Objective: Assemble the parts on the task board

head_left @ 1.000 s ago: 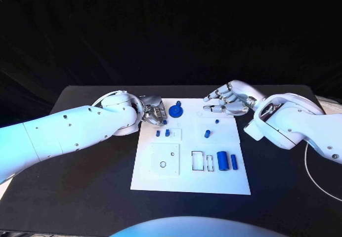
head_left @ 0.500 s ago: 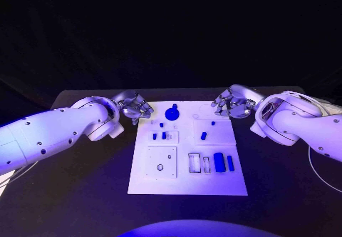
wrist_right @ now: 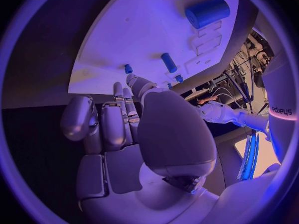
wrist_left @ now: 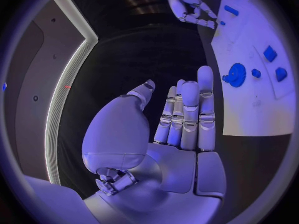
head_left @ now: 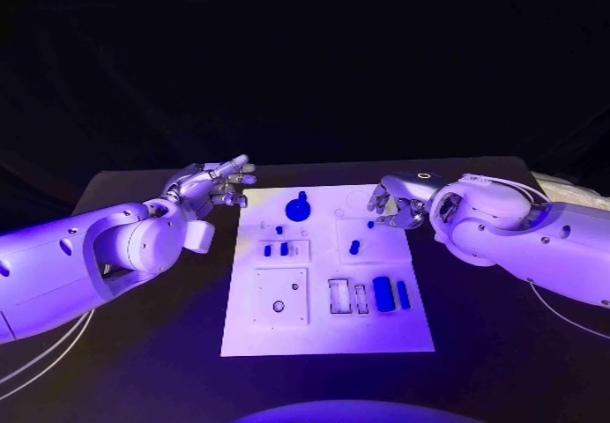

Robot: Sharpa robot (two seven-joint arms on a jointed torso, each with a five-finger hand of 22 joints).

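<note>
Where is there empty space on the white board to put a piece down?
The board is bare along its near edge, below the square plate and the big cylinder. The middle is crowded with small parts, and the right hand hangs over the far right corner.

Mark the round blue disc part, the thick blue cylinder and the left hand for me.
round blue disc part (head_left: 298, 210), head view, centre of its face
thick blue cylinder (head_left: 383, 293), head view, middle of its side
left hand (head_left: 212, 184), head view, middle of hand
</note>
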